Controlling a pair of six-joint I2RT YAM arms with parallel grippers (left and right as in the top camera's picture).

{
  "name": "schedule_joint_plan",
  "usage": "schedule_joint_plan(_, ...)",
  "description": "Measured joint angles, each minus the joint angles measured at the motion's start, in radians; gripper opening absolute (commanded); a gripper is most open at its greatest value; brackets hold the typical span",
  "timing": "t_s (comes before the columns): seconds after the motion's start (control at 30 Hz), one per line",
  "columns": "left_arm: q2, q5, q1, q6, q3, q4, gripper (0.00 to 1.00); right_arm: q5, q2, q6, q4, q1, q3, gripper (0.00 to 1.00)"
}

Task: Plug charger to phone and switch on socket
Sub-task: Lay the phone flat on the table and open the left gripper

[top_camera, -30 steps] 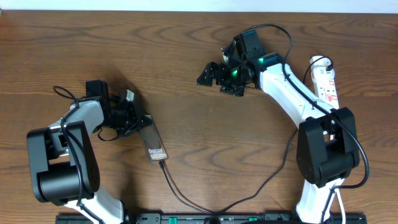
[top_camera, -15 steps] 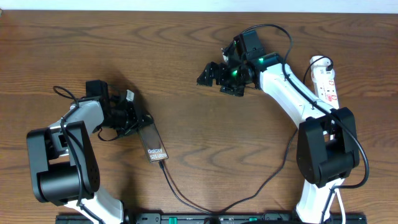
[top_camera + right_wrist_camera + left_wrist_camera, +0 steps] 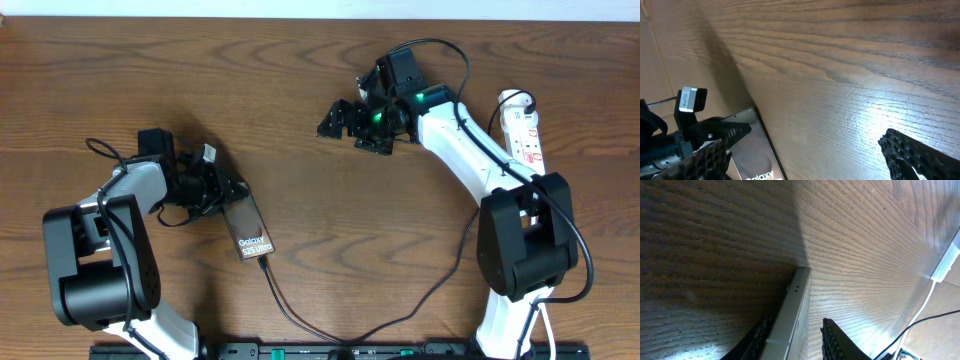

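The phone [image 3: 252, 231] lies left of centre in the overhead frame, on the wooden table [image 3: 300, 70]. Its bronze screen faces up and its long axis slants from upper left to lower right. The charger [image 3: 285, 306] meets the phone's lower end with its small black tip. From there its thin cable runs down toward the bottom centre of the frame. The left gripper [image 3: 218, 190] sits at the phone's upper end, one finger on each side of it. In the left wrist view the pale metal edge of the phone rises between the two dark fingers [image 3: 834, 339]. The finger at lower left is against the phone, while a sliver of wood shows beside the other one. I cannot tell from this whether the grip is truly tight. The right gripper [image 3: 352, 132] hangs above bare wood in the upper middle of the overhead frame, well apart from the phone. Its jaws are spread wide with nothing between them. In its own wrist view the two ribbed fingertips sit at the bottom corners, and the phone lies at lower left. The socket [image 3: 523, 125] lies at the upper right edge of the overhead frame, lengthwise top to bottom, just beside the right arm's white link.
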Motion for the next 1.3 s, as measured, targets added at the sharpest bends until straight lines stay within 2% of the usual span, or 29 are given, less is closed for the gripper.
schedule_joint_plan(0.07, 0.0, 0.003, 0.0, 0.0, 0.0, 0.0, 0.35, 0.0, 0.0, 0.0, 0.0, 0.0, 0.0, 0.96)
schedule_joint_plan(0.23, 0.0, 0.018, 0.0, -0.002, 0.0, 0.002, 0.48, 0.0, 0.0, 0.0, 0.0, 0.0, 0.0, 0.96)
schedule_joint_plan(0.43, -0.004, 0.036, 0.0, 0.0, 0.0, 0.002, 0.55, 0.0, 0.0, 0.0, -0.001, 0.0, 0.0, 0.96)
schedule_joint_plan(0.63, -0.01, 0.061, 0.0, 0.0, 0.0, 0.003, 0.73, 0.0, 0.0, 0.0, -0.002, 0.0, 0.0, 0.96)
schedule_joint_plan(0.77, -0.014, 0.071, -0.001, 0.0, 0.0, 0.003, 0.75, 0.0, 0.0, 0.0, -0.002, 0.0, 0.0, 0.96)
schedule_joint_plan(0.8, -0.014, 0.073, -0.001, 0.0, 0.0, 0.003, 0.79, 0.0, 0.0, 0.0, -0.002, 0.0, 0.0, 0.96)
schedule_joint_plan(0.97, -0.018, 0.084, -0.001, 0.0, 0.0, 0.002, 0.84, 0.0, 0.0, 0.0, -0.002, 0.0, 0.0, 0.96)
schedule_joint_plan(1.3, -0.019, 0.093, -0.001, 0.0, 0.0, -0.002, 0.86, 0.0, 0.0, 0.0, -0.005, 0.0, 0.0, 0.96)
